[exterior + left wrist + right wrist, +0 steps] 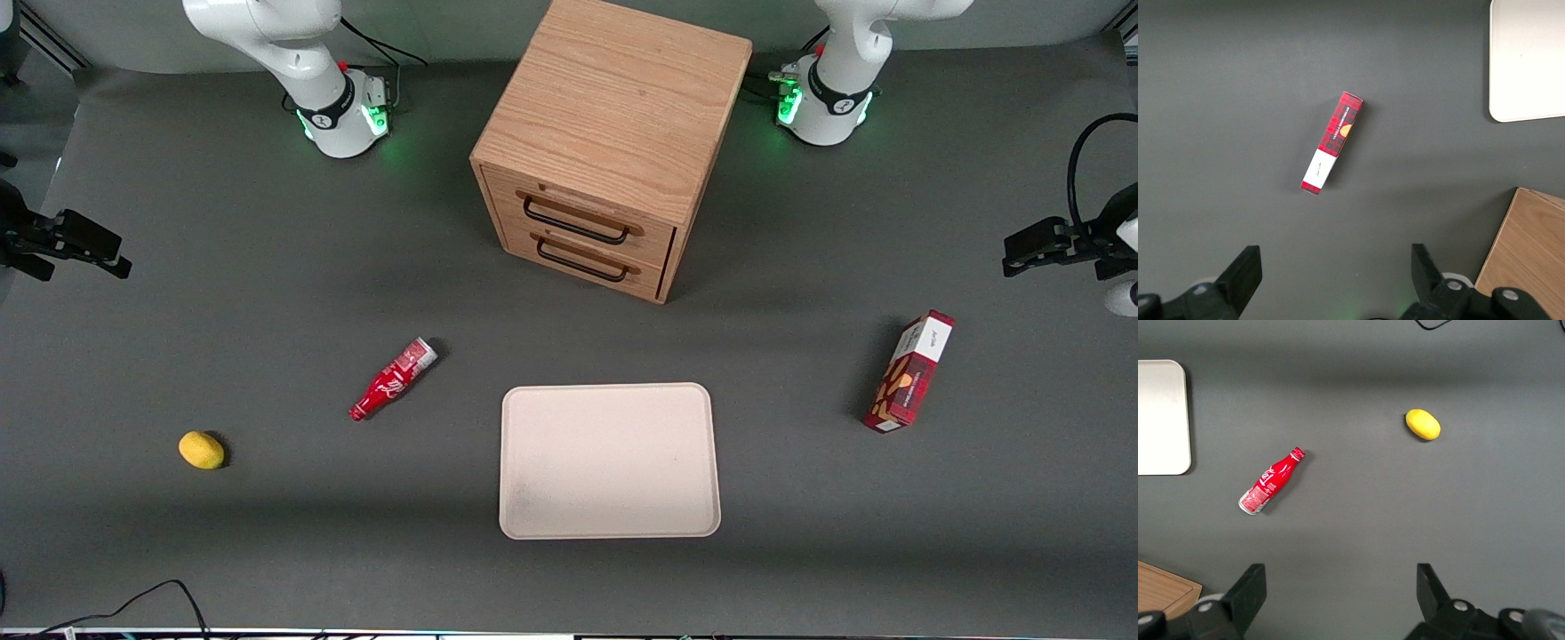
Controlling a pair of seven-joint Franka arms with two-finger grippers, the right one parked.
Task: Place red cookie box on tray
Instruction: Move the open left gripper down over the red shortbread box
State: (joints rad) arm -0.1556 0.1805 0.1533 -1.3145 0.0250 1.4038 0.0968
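We count one red cookie box (909, 371), one tray (608, 460), one red bottle (392, 379), one lemon (201, 450), one two-drawer wooden cabinet (613, 133), and the open gripper (1335, 273) above the table.

Overall light: even and soft, coming from above; no harsh bright spots on the dark grey table (267, 293).
Shadows: the wooden drawer cabinet (613, 142) throws a broad soft shadow on the table beside it; the red cookie box (909, 372) has a short dark shadow along one long side; the yellow lemon (201, 450) and the red bottle (393, 379) have only small ones.
Bands: a lighter strip crosses the table near the tray (609, 460) in the front view.
Glare: the tray looks pale and a little washed out.
Coloured light: green glow at both arm bases.
Gripper (1335, 280): over the table near the box, fingers spread wide, dark, slightly soft at the frame edge.
Sharpness: the box print is readable as pattern only.
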